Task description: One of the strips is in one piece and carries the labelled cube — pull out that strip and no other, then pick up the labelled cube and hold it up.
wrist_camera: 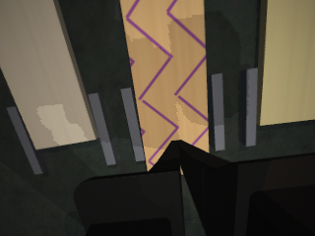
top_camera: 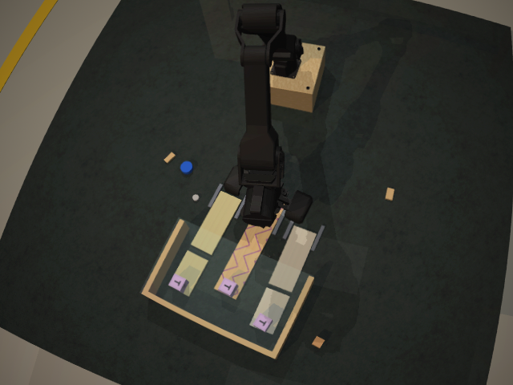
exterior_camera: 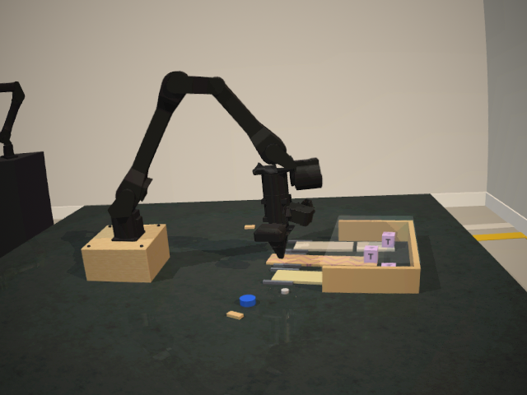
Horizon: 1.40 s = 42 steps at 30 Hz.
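The middle orange strip [top_camera: 248, 253] [exterior_camera: 323, 260] [wrist_camera: 153, 39], marked with purple zigzags, shows no gap. A lilac cube [top_camera: 227, 286] [exterior_camera: 370, 254] lettered T sits near its far end. The yellow strip [top_camera: 217, 224] [exterior_camera: 297, 276] [wrist_camera: 287, 59] and the whitish strip [top_camera: 293, 258] [exterior_camera: 323, 245] [wrist_camera: 44, 74] are each split by a gap, with T cubes [top_camera: 178, 282] [top_camera: 262, 322] on their separate far pieces. My gripper [exterior_camera: 281, 257] [wrist_camera: 176, 145] is shut, holding nothing, its tips down on top of the orange strip near its outer end. The top view hides the fingertips.
A wooden-walled tray [top_camera: 207, 324] [exterior_camera: 370, 279] under a clear cover surrounds the cubes. Grey rails [top_camera: 318, 238] [wrist_camera: 218, 112] flank the strips' outer ends. A blue disc [top_camera: 186, 167] [exterior_camera: 247, 300], a small white disc [top_camera: 195, 197] [exterior_camera: 284, 290] and small wooden blocks [top_camera: 169, 157] [top_camera: 389, 193] [top_camera: 318, 342] lie outside.
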Each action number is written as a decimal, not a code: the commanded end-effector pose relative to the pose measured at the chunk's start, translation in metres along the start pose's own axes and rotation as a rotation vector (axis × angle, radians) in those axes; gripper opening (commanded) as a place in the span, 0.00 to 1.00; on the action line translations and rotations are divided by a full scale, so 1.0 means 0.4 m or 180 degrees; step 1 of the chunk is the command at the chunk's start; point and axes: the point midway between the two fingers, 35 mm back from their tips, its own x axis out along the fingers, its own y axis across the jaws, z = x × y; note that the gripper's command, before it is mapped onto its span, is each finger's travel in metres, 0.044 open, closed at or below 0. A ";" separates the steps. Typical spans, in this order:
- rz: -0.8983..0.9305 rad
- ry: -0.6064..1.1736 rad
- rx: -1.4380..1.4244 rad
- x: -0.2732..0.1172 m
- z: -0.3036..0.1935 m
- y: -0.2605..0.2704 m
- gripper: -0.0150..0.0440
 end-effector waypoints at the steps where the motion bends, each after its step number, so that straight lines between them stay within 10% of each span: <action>1: -0.0017 0.0093 0.0011 0.016 -0.036 -0.005 0.25; 42: -0.0017 0.0107 0.0010 0.015 -0.186 -0.009 0.25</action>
